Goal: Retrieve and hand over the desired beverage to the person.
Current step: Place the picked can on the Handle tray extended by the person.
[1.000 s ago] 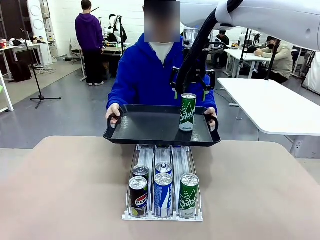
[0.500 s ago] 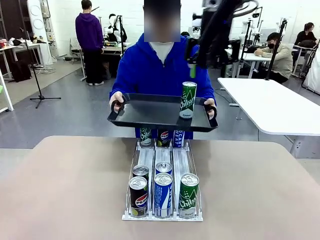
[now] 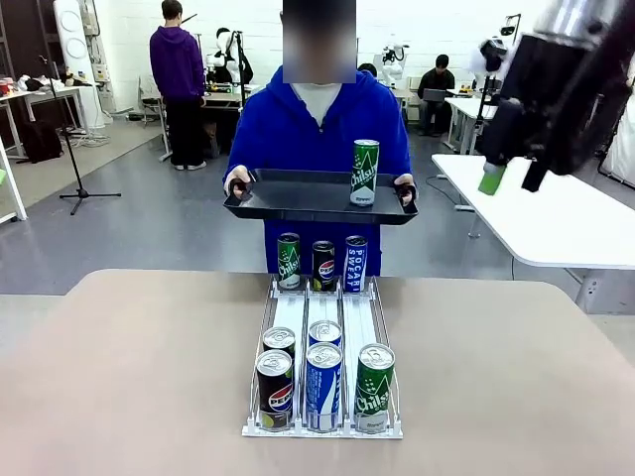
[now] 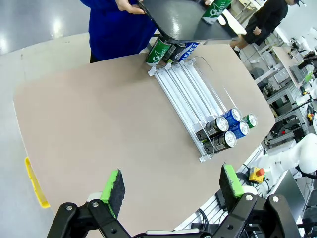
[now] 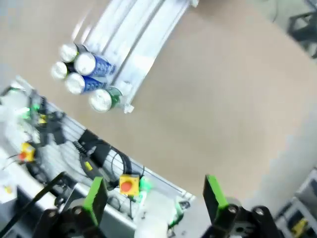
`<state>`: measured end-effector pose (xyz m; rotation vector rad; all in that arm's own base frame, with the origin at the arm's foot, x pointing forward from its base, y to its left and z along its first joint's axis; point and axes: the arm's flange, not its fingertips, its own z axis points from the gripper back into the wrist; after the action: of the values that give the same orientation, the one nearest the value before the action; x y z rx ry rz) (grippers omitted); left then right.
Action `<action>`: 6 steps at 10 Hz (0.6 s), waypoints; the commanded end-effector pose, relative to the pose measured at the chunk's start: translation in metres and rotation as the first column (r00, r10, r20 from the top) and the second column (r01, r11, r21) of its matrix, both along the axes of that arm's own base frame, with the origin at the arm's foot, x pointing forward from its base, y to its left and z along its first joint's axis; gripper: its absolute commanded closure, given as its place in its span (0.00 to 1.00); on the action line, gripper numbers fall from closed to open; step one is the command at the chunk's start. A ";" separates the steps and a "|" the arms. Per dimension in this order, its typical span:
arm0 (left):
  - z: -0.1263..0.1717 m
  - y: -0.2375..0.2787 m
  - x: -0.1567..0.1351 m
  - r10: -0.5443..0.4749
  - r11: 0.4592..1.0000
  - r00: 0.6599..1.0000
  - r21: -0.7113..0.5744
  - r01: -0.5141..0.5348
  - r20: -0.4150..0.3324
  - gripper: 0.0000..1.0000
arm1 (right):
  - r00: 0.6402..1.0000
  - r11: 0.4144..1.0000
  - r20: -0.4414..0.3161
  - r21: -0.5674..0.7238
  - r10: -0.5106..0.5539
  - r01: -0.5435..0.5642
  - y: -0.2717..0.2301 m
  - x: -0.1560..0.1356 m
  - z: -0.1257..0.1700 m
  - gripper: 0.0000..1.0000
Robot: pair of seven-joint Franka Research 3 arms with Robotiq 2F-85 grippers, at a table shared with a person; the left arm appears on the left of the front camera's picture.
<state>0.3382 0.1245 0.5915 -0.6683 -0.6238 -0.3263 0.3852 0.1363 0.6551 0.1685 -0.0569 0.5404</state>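
Two grippers are both wide open, and neither one is holding a thing. The left gripper (image 4: 172, 183) hangs high over the brown table (image 4: 99, 124), with its green pads (image 4: 113, 184) far apart. The right gripper (image 5: 154, 194) is up in the air too (its own view is blurry). In the front view it is off to the right side, and its pads are spread as well. Below them, a clear can rack (image 3: 294, 309) lies on the table. Five cans (image 3: 323, 385) stand at its near end and three more cans (image 3: 323, 265) at its far end. Past the rack stands the person (image 3: 317, 129) in a blue hoodie, holding a black tray (image 3: 298, 198) with both hands. One green can (image 3: 365, 172) stands upright on the tray, near its right end.
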 end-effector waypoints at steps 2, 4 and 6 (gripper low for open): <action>-0.001 0.001 0.000 -0.020 1.000 1.000 -0.010 0.020 0.024 0.00 | 0.999 0.997 -0.009 0.058 -0.044 0.044 -0.007 -0.009 -0.023 0.00; -0.001 0.001 0.000 -0.020 1.000 1.000 -0.010 0.020 0.024 0.00 | 1.000 1.000 -0.017 0.011 -0.015 0.015 -0.007 -0.004 -0.014 0.00; -0.001 0.001 0.000 -0.020 1.000 1.000 -0.010 0.020 0.024 0.00 | 1.000 1.000 -0.017 0.011 -0.015 0.015 -0.007 -0.004 -0.014 0.00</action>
<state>0.3382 0.1246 0.5916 -0.6683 -0.6239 -0.3263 0.3785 0.1283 0.6391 0.1877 -0.0529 0.5192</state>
